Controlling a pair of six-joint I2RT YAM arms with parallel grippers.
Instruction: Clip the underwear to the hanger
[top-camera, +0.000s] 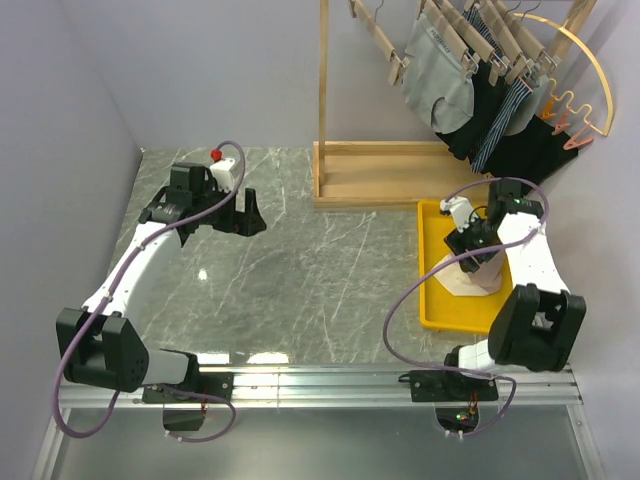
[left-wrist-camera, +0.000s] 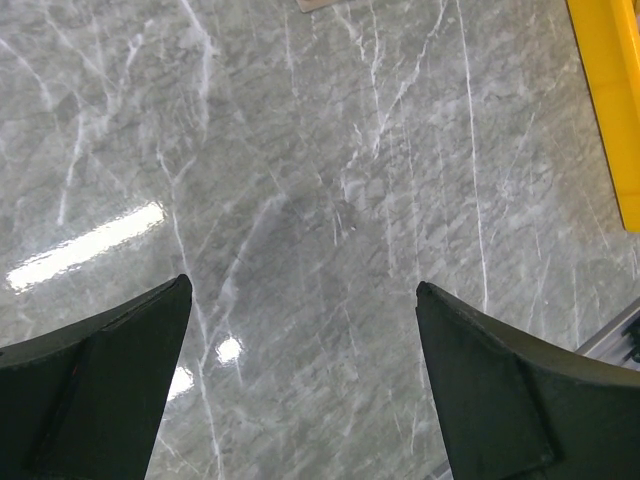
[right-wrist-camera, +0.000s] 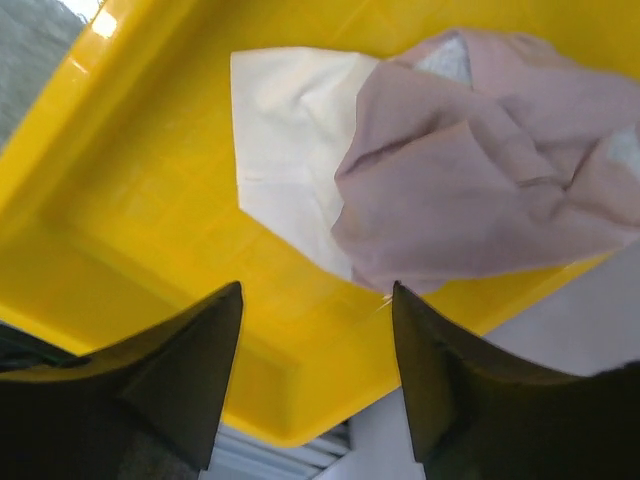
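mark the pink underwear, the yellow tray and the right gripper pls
pink underwear (right-wrist-camera: 470, 190): right wrist view, middle of crumpled fabric.
yellow tray (right-wrist-camera: 140, 200): right wrist view, bare inner surface.
right gripper (right-wrist-camera: 317, 290): right wrist view, midway between fingertips.

The bench (top-camera: 300, 290) is open from its left edge to the middle. The wooden rack (top-camera: 380, 180) blocks the far edge. The yellow tray (top-camera: 430, 212), its rim around the underwear (right-wrist-camera: 480, 180), fills the right edge.
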